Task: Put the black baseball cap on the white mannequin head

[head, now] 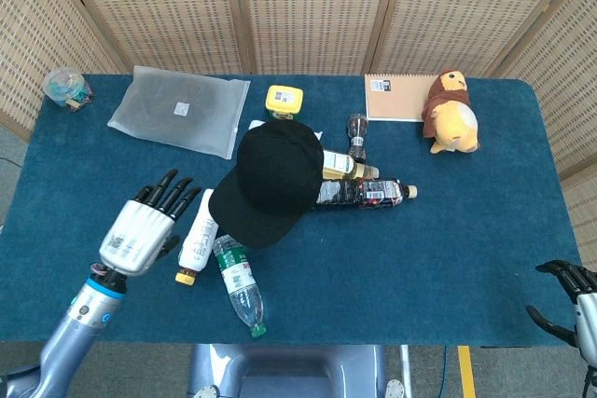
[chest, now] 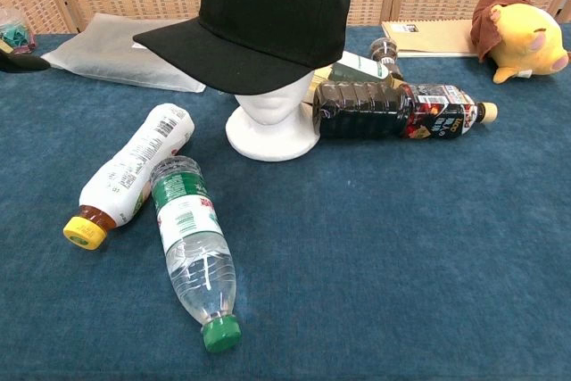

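Note:
The black baseball cap (head: 270,180) (chest: 263,17) sits on the white mannequin head (chest: 268,118), its brim low over the face, so only the chin, neck and base show. From above the cap hides the head entirely. My left hand (head: 145,226) hovers open to the left of the cap, fingers spread, holding nothing; in the chest view only dark fingertips show at the left and top left edges. My right hand (head: 566,299) is at the lower right corner, far from the cap, fingers apart and empty.
A white bottle with a yellow cap (chest: 130,171) and a clear bottle with a green cap (chest: 192,249) lie in front of the head. A dark bottle (chest: 393,110) lies to its right. A plastic bag (head: 179,110), notebook (head: 400,97), plush toy (head: 451,113) and yellow box (head: 284,100) lie behind.

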